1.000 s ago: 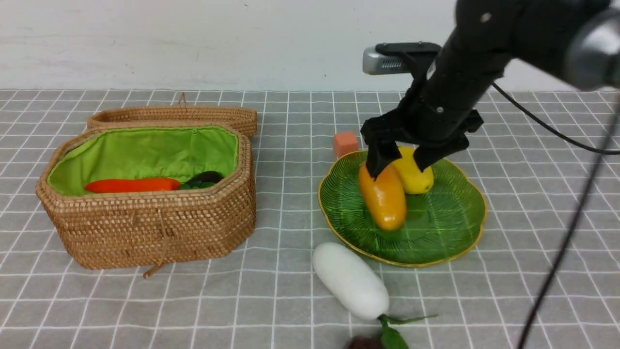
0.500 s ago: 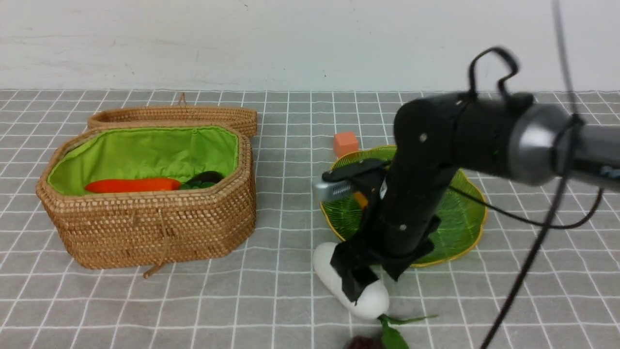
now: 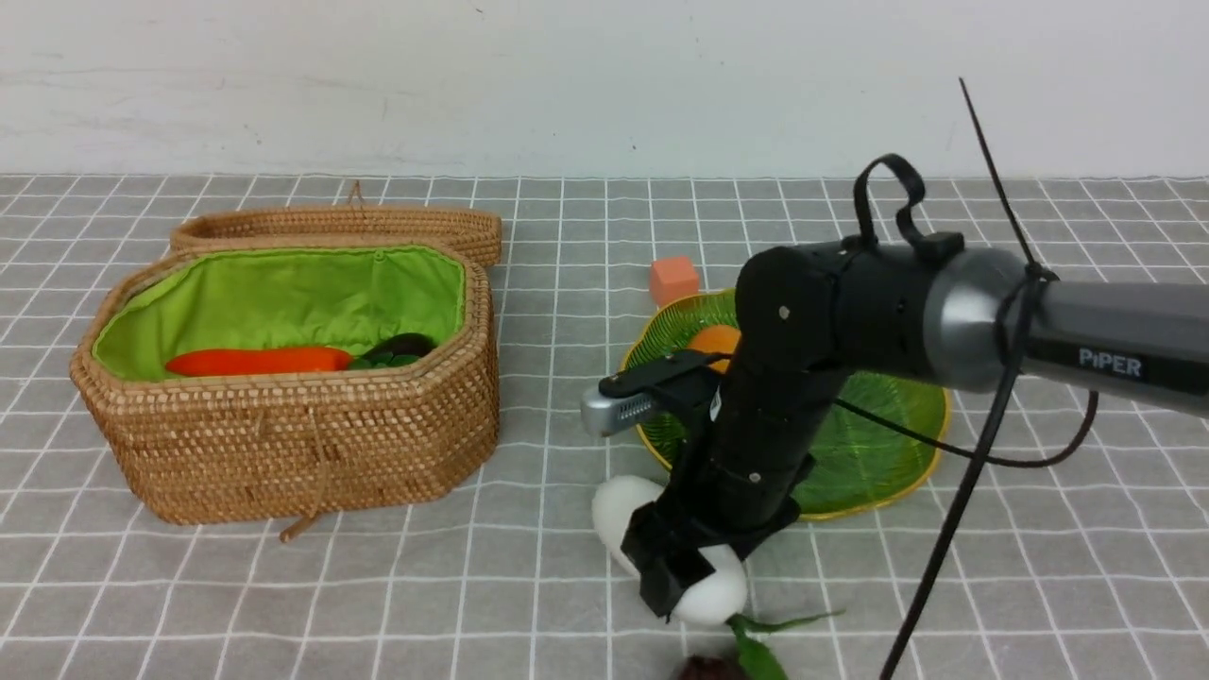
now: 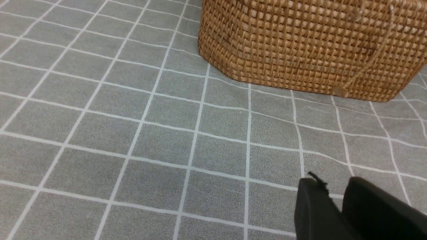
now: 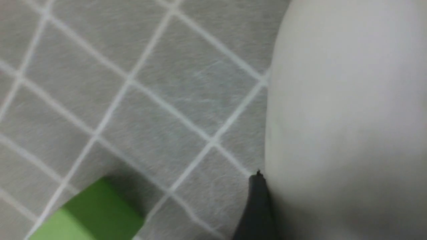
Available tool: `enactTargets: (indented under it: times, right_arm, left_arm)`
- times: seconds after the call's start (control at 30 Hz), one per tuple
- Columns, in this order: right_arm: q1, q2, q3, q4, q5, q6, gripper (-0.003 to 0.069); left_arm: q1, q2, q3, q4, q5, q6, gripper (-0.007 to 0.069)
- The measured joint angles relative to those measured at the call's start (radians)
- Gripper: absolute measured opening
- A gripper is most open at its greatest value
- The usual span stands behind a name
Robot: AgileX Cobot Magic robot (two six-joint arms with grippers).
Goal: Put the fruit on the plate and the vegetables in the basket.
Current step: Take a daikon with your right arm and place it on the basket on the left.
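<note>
My right gripper [image 3: 672, 584] is down over the white radish [image 3: 619, 510], which lies on the cloth in front of the green plate [image 3: 888, 453]. Its jaws are closed on the radish. In the right wrist view one finger [image 5: 257, 203] touches the radish [image 5: 347, 116]; the other is hidden. The mango [image 3: 715, 340] peeks out on the plate behind my arm; the lemon is hidden. The dark purple-brown fruit [image 3: 704, 669] sits at the front edge. The basket [image 3: 283, 453] holds the red-orange vegetable [image 3: 255, 361] and the dark one [image 3: 401, 348]. My left gripper [image 4: 333, 196] is partly open and empty.
A small orange cube [image 3: 673, 280] stands behind the plate. The basket lid [image 3: 340, 225] leans behind the basket. The radish's green leaves [image 3: 756, 652] trail toward the front edge. The basket's wall [image 4: 307, 50] is ahead of the left gripper. A blurred green piece [image 5: 90, 213] lies beside the radish.
My right arm came off the plate, swung forward and dropped onto the radish. The radish shifted slightly to the left. The mango and lemon stayed on the plate.
</note>
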Motion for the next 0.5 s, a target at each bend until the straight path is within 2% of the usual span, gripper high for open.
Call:
enactTargets:
  times: [0.13, 0.27, 0.5]
  right_arm:
    - [0.000, -0.024, -0.081, 0.128, 0.069, -0.116, 0.0517]
    - [0.000, -0.041, -0.259, 0.249, 0.113, -0.194, 0.0517]
    - [0.000, -0.018, -0.522, 0.347, 0.019, -0.283, 0.0517]
  left_arm:
    - [0.000, 0.000, 0.000, 0.000, 0.000, 0.000, 0.0134]
    - [0.000, 0.000, 0.000, 0.000, 0.000, 0.000, 0.0134]
    - [0.000, 0.000, 0.000, 0.000, 0.000, 0.000, 0.0137]
